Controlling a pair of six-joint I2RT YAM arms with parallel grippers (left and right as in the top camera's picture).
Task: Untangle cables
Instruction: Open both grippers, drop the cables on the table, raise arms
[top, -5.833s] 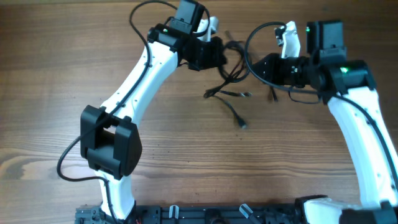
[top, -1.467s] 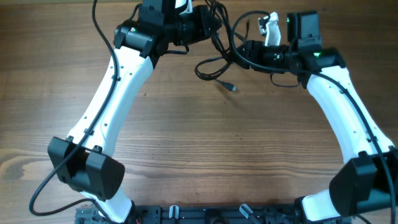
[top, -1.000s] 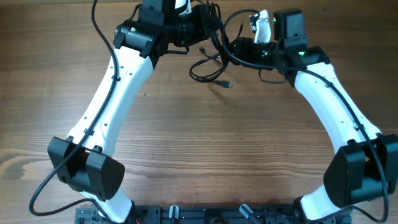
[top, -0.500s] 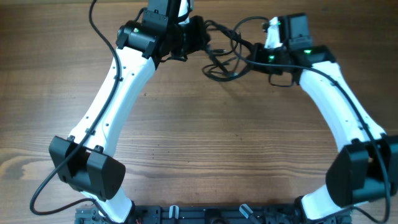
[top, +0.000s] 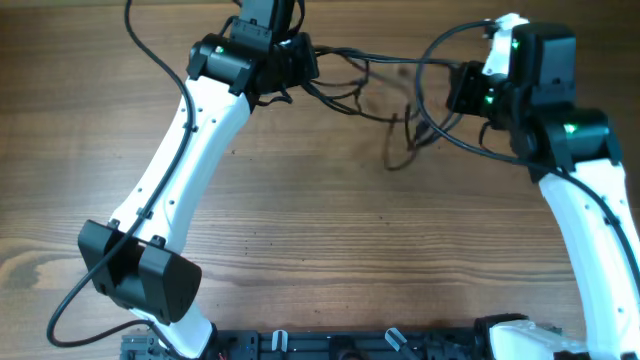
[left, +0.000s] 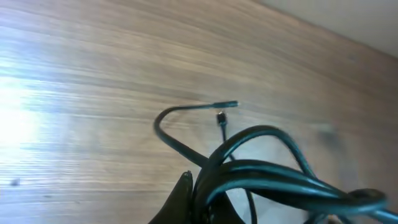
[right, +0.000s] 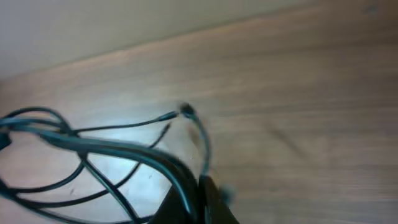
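Thin black cables (top: 352, 97), clamped by the left gripper (top: 310, 62) and the right gripper (top: 456, 90), are stretched over a grained wooden table (top: 350, 250). Previously they were bunched.

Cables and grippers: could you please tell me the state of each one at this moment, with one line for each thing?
cables: stretched between the two grippers, not yet separated, loops tangled near the middle, one loose end hanging down.
left gripper: shut on the cables.
right gripper: shut on the cables.
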